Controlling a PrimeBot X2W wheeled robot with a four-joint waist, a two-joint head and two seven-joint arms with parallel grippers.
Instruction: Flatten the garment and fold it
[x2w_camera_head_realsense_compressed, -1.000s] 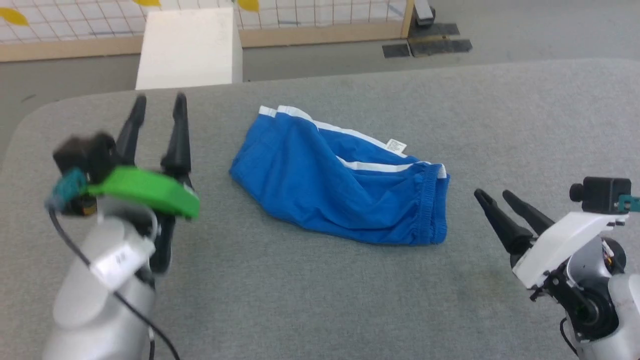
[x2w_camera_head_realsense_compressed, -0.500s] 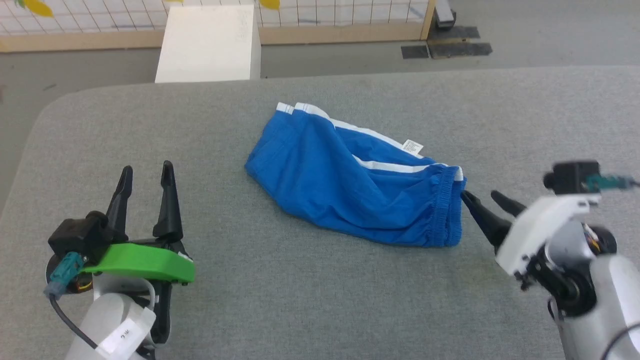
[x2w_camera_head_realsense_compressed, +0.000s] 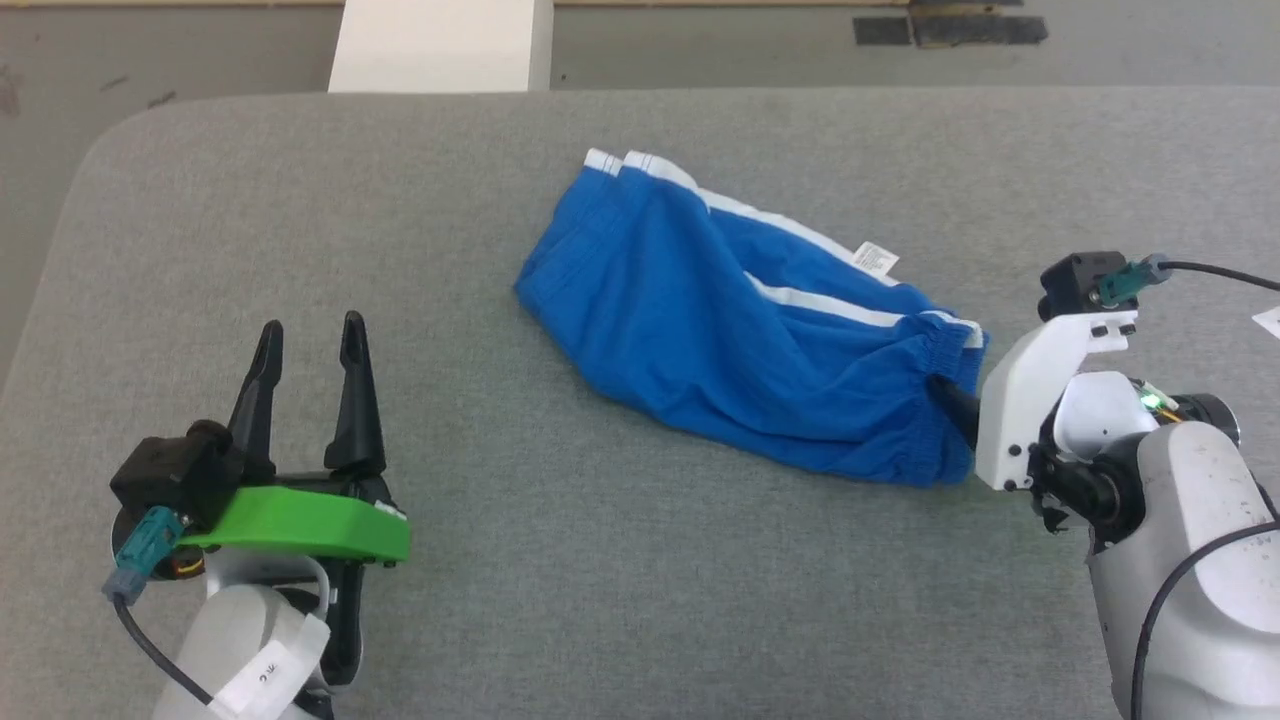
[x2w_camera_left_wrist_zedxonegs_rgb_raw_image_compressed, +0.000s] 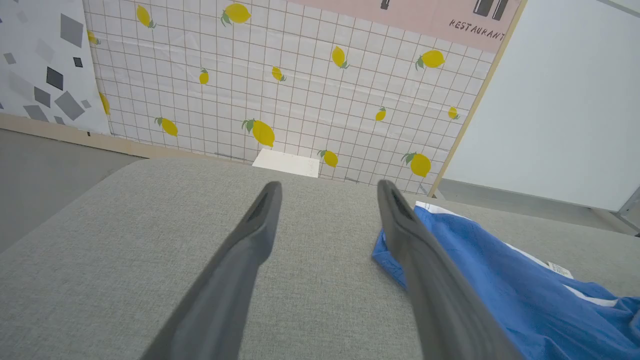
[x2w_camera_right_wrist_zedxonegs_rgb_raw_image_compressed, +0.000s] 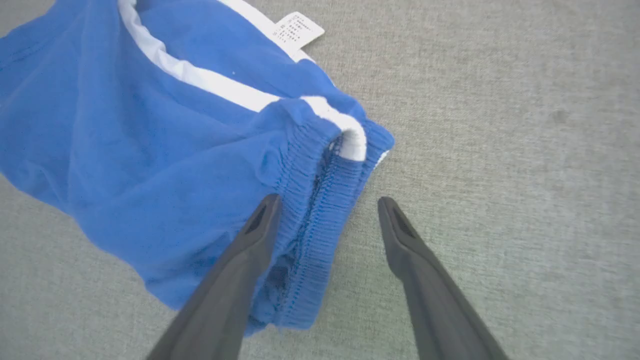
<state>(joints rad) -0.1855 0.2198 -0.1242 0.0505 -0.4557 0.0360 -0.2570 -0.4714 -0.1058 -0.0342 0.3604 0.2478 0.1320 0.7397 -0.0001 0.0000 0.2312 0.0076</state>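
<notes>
Garment (x2w_camera_head_realsense_compressed: 720, 330) of bright blue fabric, a pair of shorts, lies crumpled and unfolded near the middle of the grey surface (x2w_camera_head_realsense_compressed: 600, 600). It slants from the far left down to the near right. Its leg hems, white at their far corners, are at the left end, and its gathered waistband (x2w_camera_right_wrist_zedxonegs_rgb_raw_image_compressed: 310, 165) is at the right end. White stripes (x2w_camera_head_realsense_compressed: 800, 300) run along its far edge, where a small white tag (x2w_camera_head_realsense_compressed: 875, 258) sticks out onto the grey cloth.

At that waistband is the right end effector (x2w_camera_right_wrist_zedxonegs_rgb_raw_image_compressed: 327, 200), its two dark fingers spread apart and clamped on nothing. In the right wrist view, one finger lies over the blue fabric and the other over bare surface, with the waistband's edge between them. Whether either finger touches the cloth cannot be told.

On the near left, well apart from the shorts, the left end effector (x2w_camera_head_realsense_compressed: 311, 326) has its fingers apart too, holding nothing and pointing toward the far side. A white box (x2w_camera_head_realsense_compressed: 440, 45) stands beyond the far edge, on the floor (x2w_camera_head_realsense_compressed: 200, 40).
</notes>
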